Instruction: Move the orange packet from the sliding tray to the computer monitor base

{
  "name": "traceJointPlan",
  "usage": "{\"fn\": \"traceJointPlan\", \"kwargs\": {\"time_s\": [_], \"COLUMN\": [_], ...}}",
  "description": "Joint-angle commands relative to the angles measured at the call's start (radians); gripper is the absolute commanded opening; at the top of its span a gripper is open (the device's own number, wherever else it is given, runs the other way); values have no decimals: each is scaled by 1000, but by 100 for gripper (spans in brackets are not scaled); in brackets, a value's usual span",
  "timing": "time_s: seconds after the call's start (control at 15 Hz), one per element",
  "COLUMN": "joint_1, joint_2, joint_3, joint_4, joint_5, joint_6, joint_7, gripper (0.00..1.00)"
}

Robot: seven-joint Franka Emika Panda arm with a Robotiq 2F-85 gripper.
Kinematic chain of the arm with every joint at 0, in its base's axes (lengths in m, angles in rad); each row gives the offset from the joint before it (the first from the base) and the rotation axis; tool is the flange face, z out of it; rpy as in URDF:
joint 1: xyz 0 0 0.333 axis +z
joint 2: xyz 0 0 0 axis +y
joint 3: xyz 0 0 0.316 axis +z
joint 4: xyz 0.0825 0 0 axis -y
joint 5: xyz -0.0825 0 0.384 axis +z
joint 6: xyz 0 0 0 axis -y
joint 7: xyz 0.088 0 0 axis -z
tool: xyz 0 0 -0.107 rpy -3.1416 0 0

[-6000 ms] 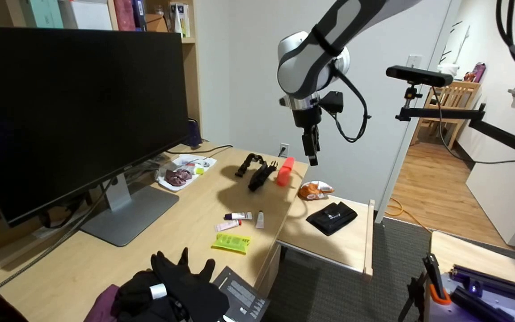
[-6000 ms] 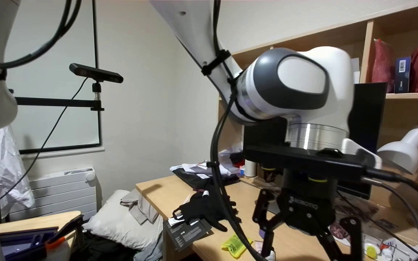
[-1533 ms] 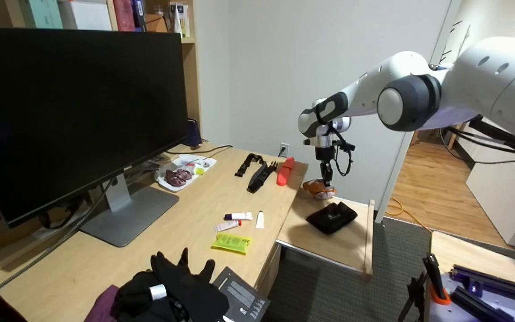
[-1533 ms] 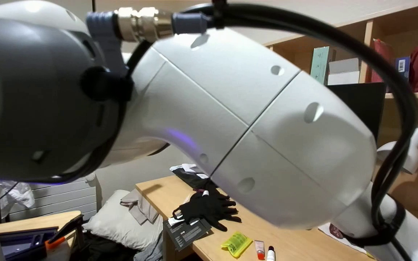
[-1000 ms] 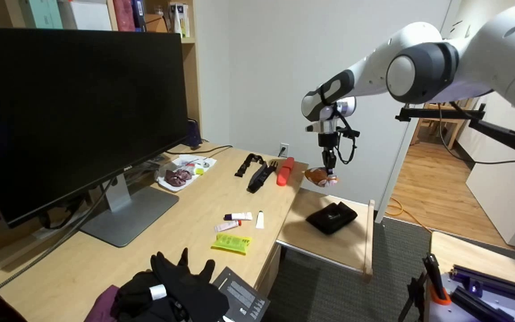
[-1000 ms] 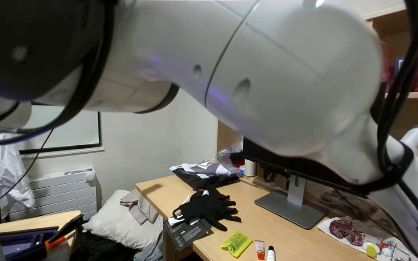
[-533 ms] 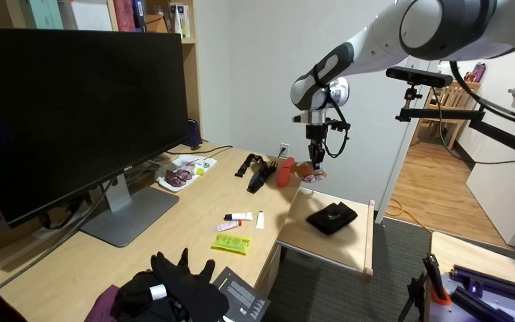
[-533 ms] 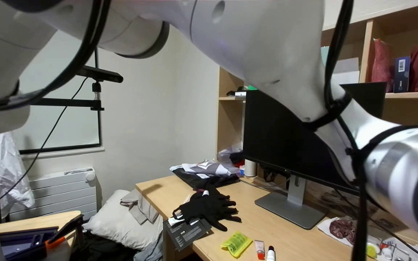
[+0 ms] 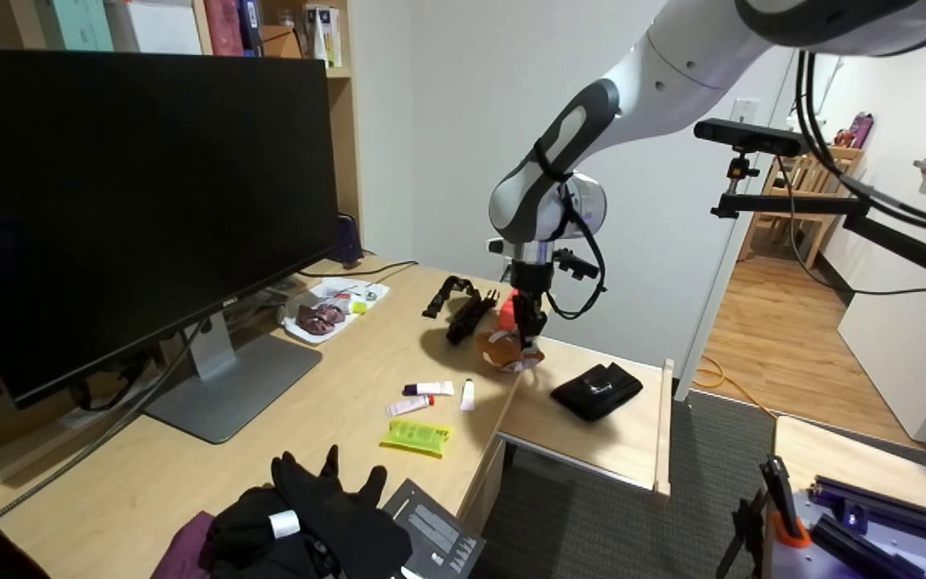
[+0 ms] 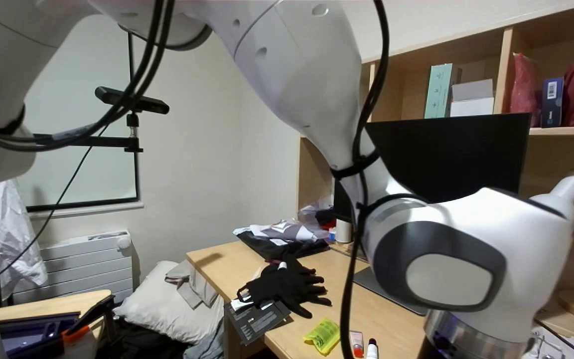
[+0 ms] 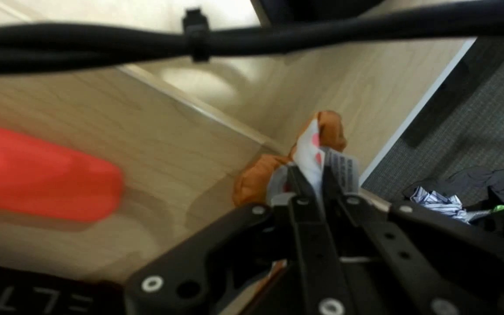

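The orange packet (image 9: 501,351), crinkly with white and clear printed parts, hangs over the desk's right edge in an exterior view, just in front of the red case. My gripper (image 9: 529,338) points down and is shut on it. In the wrist view the gripper (image 11: 315,180) pinches a white fold of the packet, and orange material (image 11: 254,181) bulges out beside the fingers. The sliding tray (image 9: 547,422) extends below and to the right. Across the desk stands the grey computer monitor base (image 9: 250,386); the arm partly covers this base (image 10: 379,286) in an exterior view.
A red case (image 11: 46,173) and a black strap (image 9: 467,318) lie close to the packet. Small tubes (image 9: 411,405), a yellow packet (image 9: 417,437) and black gloves (image 9: 334,515) occupy the desk's front. The monitor (image 9: 141,209) rises above its base. A black pouch (image 9: 596,392) rests on the tray.
Six seconds ago the packet lay on the tray with my gripper apart from it. It has since been gripped, lifted off and carried left to the desk's edge, lowering slightly over the last half second.
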Motion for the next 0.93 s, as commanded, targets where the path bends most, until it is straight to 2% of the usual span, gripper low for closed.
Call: {"fn": "traceJointPlan", "kwargs": {"time_s": [0.0, 0.27, 0.53, 0.67, 0.8, 0.87], "joint_1": [26, 44, 101, 156, 235, 308], "joint_2": [-126, -200, -230, -250, -278, -295], "joint_3": [53, 115, 85, 26, -64, -151], "joint_4": [-248, -397, -415, -402, -379, -362], "joint_5": [70, 52, -15, -65, -135, -185], "joint_6": [215, 457, 533, 525, 466, 400], "joint_7": [-40, -56, 3, 40, 124, 231], "gripper": [7, 7, 7, 7, 7, 7]}}
